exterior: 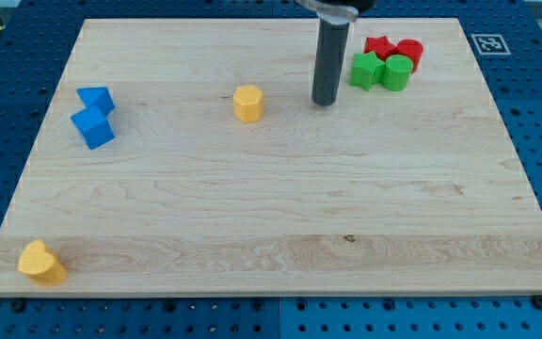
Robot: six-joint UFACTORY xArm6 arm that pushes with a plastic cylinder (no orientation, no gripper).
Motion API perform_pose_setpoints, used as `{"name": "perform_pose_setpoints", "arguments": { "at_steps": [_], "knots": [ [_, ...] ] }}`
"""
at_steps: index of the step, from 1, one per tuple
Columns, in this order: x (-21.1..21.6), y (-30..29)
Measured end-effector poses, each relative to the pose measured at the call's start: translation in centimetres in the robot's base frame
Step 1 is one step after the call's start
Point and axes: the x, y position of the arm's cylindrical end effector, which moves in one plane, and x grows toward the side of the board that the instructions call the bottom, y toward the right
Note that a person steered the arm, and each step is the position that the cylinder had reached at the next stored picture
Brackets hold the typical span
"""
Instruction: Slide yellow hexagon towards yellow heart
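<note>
No claw here. My tip sits right of the yellow hexagon, apart. The yellow heart is far away, so the push is not started.

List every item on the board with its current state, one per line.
My tip: on board, right of yellow hexagon, apart.
Yellow hexagon: alone, untouched.
Yellow heart: bottom-left corner.
Blue blocks: two, touching.
Green star, green cylinder, red star, red cylinder: clustered.

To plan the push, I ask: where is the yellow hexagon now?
The yellow hexagon sits in the board's upper middle, on the view's left of my tip and apart from it, with the two blue blocks farther left.
</note>
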Motion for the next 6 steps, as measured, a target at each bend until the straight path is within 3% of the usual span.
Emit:
{"name": "perform_pose_setpoints", "arguments": {
  "at_steps": [3,6],
  "knots": [
    [1.5,-11.7],
    [8.4,-15.2]
  ]
}}
